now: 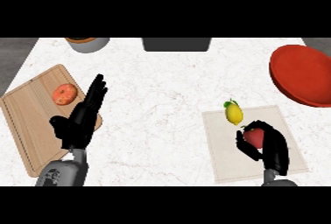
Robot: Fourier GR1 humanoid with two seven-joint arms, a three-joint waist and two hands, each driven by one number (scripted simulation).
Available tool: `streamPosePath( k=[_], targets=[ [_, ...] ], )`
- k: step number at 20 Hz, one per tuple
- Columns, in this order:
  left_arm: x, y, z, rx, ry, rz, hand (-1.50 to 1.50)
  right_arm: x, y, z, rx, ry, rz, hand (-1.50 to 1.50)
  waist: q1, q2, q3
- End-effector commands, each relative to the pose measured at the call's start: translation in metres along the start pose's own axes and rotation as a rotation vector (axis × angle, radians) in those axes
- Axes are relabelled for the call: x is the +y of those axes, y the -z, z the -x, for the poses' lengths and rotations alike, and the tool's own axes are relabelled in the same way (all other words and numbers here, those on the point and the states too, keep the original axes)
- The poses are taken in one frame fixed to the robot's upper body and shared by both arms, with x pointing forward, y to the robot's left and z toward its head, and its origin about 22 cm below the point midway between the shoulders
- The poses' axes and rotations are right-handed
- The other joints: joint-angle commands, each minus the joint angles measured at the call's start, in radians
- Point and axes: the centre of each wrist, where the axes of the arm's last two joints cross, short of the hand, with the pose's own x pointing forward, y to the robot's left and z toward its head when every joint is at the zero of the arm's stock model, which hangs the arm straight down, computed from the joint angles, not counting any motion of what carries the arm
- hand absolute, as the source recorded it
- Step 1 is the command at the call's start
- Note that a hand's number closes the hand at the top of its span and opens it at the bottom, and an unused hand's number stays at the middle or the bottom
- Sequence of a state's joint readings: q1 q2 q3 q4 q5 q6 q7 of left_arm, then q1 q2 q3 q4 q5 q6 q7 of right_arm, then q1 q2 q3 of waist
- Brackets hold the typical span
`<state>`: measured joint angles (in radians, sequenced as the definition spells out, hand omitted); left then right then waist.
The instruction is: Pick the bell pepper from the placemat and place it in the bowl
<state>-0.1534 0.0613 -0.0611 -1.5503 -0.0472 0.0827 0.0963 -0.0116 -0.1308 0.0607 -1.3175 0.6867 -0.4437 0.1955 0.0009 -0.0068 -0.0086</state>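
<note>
My right hand (pixel 270 146) is curled round the red bell pepper (pixel 254 137), fingers over its far side and thumb on the near side, so the pepper sits clamped in my grasp above the pale placemat (pixel 226 168). I cannot tell whether it is clear of the mat or resting on it. I hold it from the side because that leaves the top free and lets me carry it without tipping.

Just beyond my fingers lies a yellow lemon (pixel 233 113), also on the placemat; it is near the pepper but apart from it, and I judge I should lift before moving so I do not knock it.

The red bowl (pixel 304 81) waits at the counter's far right, well apart from the mat, so the carry goes forward and to the right.

My left hand (pixel 81 120) rests open, fingers straight, over the edge of the wooden cutting board (pixel 29 127), beside a tomato (pixel 65 94).
</note>
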Motion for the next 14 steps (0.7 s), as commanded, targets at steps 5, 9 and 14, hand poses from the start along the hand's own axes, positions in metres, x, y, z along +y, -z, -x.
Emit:
streamPosePath(
  k=[5,9,14],
  targets=[
    [-0.005,0.000,0.002,0.001,-0.007,0.032,0.00,-0.003,-0.021,0.004,-0.502,-0.025,-0.706,1.50,0.047,0.009,0.014],
    [-0.006,-0.003,0.005,0.014,-0.009,0.015,0.00,-0.043,-0.013,0.016,-0.733,0.095,-0.898,1.50,0.008,0.001,0.013],
    [0.005,-0.008,0.016,0.019,-0.001,-0.019,0.00,-0.127,0.019,0.018,-1.017,0.321,-0.897,1.50,-0.036,-0.001,0.010]
  ],
)
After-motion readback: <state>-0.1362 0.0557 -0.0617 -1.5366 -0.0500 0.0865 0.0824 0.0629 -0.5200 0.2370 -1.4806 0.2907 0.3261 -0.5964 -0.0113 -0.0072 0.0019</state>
